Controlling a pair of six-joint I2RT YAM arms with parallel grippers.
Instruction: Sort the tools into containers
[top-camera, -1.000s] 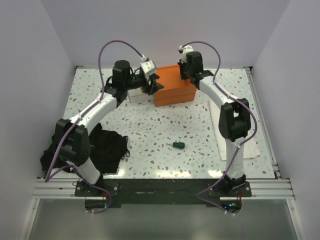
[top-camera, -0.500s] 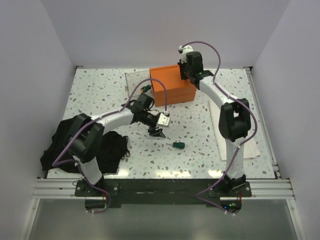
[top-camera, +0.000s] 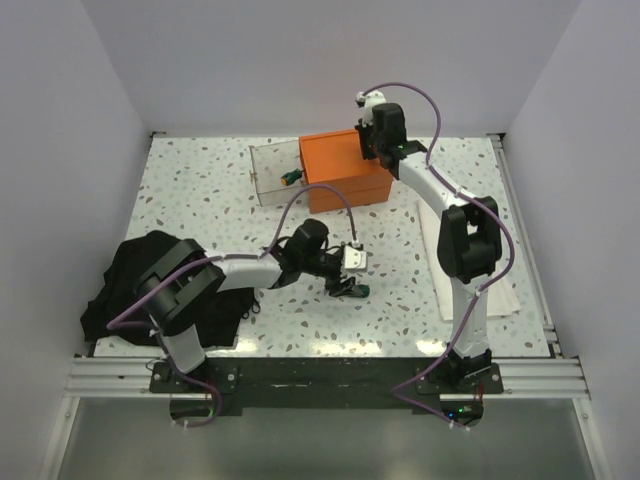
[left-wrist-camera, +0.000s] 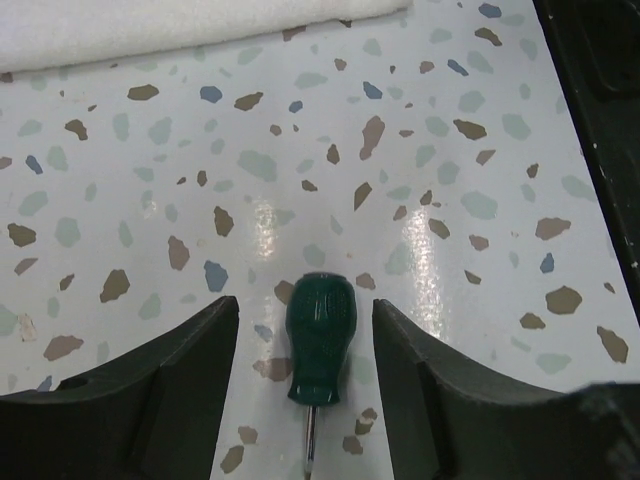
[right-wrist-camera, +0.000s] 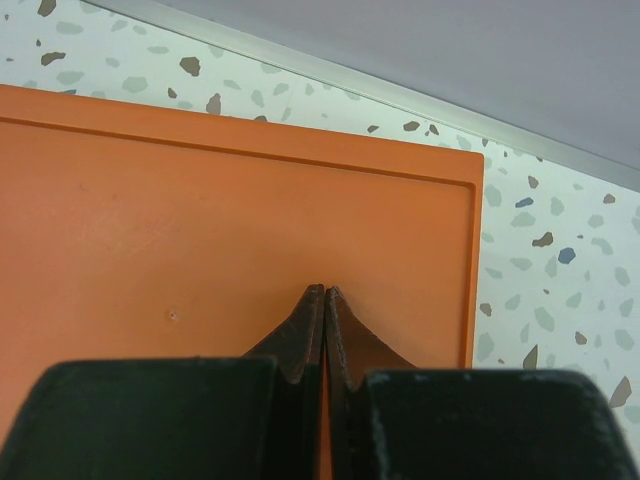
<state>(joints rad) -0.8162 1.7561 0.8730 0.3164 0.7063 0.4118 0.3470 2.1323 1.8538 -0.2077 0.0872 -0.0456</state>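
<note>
I have the left gripper (top-camera: 347, 284) down at the table (top-camera: 200, 190), just toward 5 o'clock of its centre, so the step in hand is the pick-up of the stubby green screwdriver (left-wrist-camera: 320, 328), the only tool I can see lying loose on the speckled surface. In the left wrist view the jaws stand roughly half open and straddle the handle. There is a clear gap on each side, so nothing is gripped yet. The handle's rounded end points to 12 o'clock and the thin shaft runs back toward 6 o'clock, under the wrist. The clear bin (top-camera: 262, 180) sits at about 11 o'clock on the table, touching the left side of the orange box (top-camera: 345, 172) at 12 o'clock, and something green and yellow lies in the bin, probably tools sorted already. My right gripper (right-wrist-camera: 325, 298) hangs over the flat top of the orange box with its fingertips pressed together and nothing between them. I cannot tell whether the tips touch the box. The black cloth (top-camera: 120, 285) is at 8 o'clock and the white towel (top-camera: 508, 298) at 4 o'clock, both away from the work. Next I would close squarely on the fat part of the handle, then lift and carry it up toward 11 o'clock. The handle is round and short, so I judge an off-centre squeeze could roll it out.
</note>
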